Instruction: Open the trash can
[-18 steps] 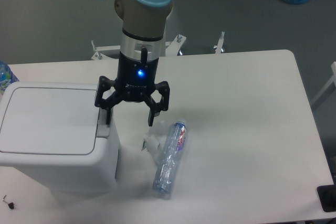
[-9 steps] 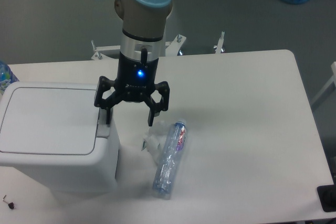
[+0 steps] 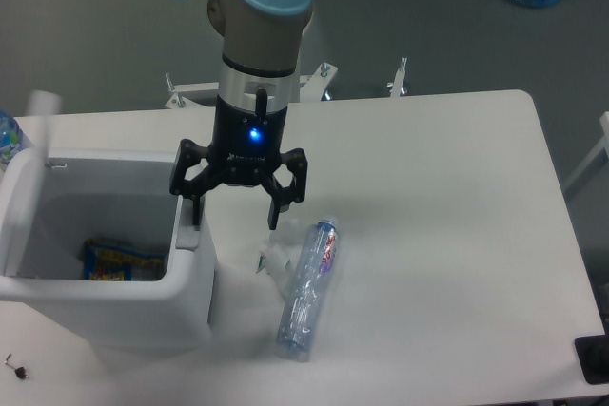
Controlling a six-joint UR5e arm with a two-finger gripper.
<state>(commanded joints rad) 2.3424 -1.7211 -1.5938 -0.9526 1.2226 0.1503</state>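
Observation:
The white trash can (image 3: 190,301) stands at the table's front left. Its lid (image 3: 40,106) is swung up at the far left, blurred, and the inside shows a colourful wrapper (image 3: 109,260). The grey push-button tab (image 3: 187,235) sits on the can's right rim. My gripper (image 3: 233,215) is open, pointing down; its left finger (image 3: 195,211) stands on or just above the tab, its right finger hangs over the table beside the can. It holds nothing.
A crushed clear plastic bottle (image 3: 309,284) lies on the white table (image 3: 457,235) just right of the gripper, with a crumpled bit of plastic (image 3: 273,259) at its side. A blue bottle (image 3: 8,136) shows at the left edge.
The trash can's lid, shut in both earlier frames, has sprung open and the inside is now showing. The gripper and the bottle have not moved.

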